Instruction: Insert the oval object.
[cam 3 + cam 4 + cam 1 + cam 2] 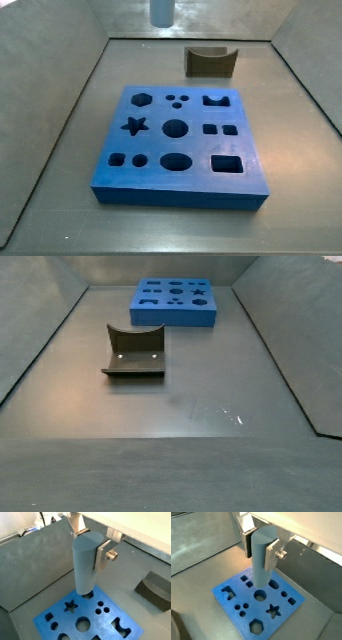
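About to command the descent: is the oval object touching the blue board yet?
Not yet. In both wrist views the oval object, clamped in the end effector, overlaps the blue board, but a side view shows a gap.

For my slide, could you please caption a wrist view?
Hand holds the oval object upright above the blue board.

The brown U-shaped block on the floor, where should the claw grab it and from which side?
From above, pinching one upright arm of the brown block across its thin wall; the curved hollow between the arms leaves finger room. First the claw, held above the blue board, must release the peg.
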